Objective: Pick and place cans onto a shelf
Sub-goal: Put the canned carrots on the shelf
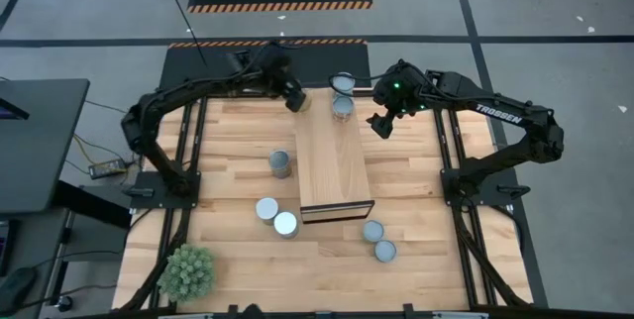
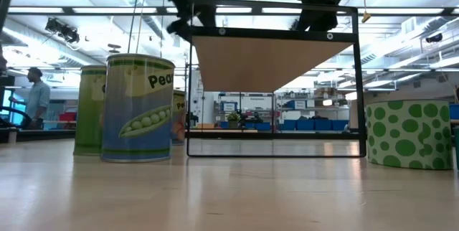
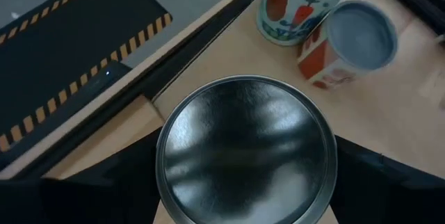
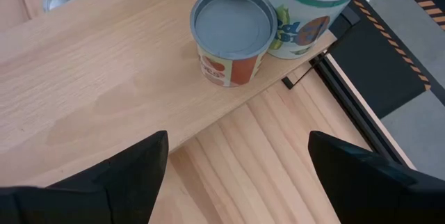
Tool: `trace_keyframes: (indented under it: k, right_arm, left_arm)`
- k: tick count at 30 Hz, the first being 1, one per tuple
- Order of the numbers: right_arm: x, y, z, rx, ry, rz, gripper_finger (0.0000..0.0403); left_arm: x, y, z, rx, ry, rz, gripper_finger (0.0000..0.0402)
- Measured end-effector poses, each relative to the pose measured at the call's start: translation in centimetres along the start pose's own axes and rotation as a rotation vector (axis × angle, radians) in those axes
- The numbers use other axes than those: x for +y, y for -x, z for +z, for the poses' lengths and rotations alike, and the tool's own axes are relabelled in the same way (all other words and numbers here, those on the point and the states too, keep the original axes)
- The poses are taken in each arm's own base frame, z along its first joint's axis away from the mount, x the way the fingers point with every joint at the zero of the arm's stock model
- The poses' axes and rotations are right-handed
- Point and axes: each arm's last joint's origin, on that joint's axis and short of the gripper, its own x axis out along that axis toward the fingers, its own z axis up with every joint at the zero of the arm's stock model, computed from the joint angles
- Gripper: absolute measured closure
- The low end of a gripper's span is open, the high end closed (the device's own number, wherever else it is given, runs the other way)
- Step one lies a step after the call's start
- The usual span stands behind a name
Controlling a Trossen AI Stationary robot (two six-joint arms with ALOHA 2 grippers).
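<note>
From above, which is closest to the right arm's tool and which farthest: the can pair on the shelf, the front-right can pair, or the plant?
From the right tool:
1. Can pair on the shelf, far end, just beside it.
2. Front-right can pair, on the table.
3. Plant, front-left corner.

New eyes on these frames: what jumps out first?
The long light-wood shelf mid-table, with two silver-topped metal cans at its far end. The left gripper grips another shiny can beside that end; the right gripper hovers open opposite. Five more cans stand on the tabletop.

- Left arm point(image 1: 163, 111): matte black, jointed, thick rounded links.
- Right arm point(image 1: 505, 126): the same black, white "TROSSEN" lettering, small green light near its wrist.
</note>
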Motion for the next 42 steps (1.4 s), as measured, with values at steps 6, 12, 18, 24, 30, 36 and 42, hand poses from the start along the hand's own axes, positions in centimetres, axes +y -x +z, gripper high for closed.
trace_keyframes:
  k: [6,12,18,24,30,36,42]
  right_arm:
    - [0.0,0.0,0.0,-0.005,0.0,0.0,0.0049]
    - [0.0,0.0,0.1,-0.006,-0.001,-0.003,0.0049]
    - [0.0,0.0,0.1,-0.007,-0.009,-0.004,0.0049]
    - [0.0,0.0,0.1,-0.013,-0.009,-0.003,0.0049]
    - [0.0,0.0,0.1,-0.014,-0.02,-0.003,0.0049]
    - [0.0,0.0,0.2,-0.016,-0.029,-0.003,0.0049]
    - [0.0,0.0,0.2,-0.016,-0.036,-0.003,0.0049]
  left_arm:
    - [-0.7,-1.3,2.0,0.009,-0.024,-0.016,0.008]
    - [-1.2,-2.9,2.2,0.065,-0.05,-0.044,0.0079]
    - [-1.6,-3.5,1.9,0.084,-0.085,-0.051,0.0079]
    - [-2.1,-3.4,1.8,0.078,-0.169,-0.045,0.0062]
    - [-2.3,-3.4,2.0,0.055,-0.175,-0.044,0.0049]
    - [-2.5,-3.4,2.6,-0.011,-0.196,-0.058,0.0047]
    - [-2.5,-3.4,2.9,-0.051,-0.289,-0.052,0.0047]
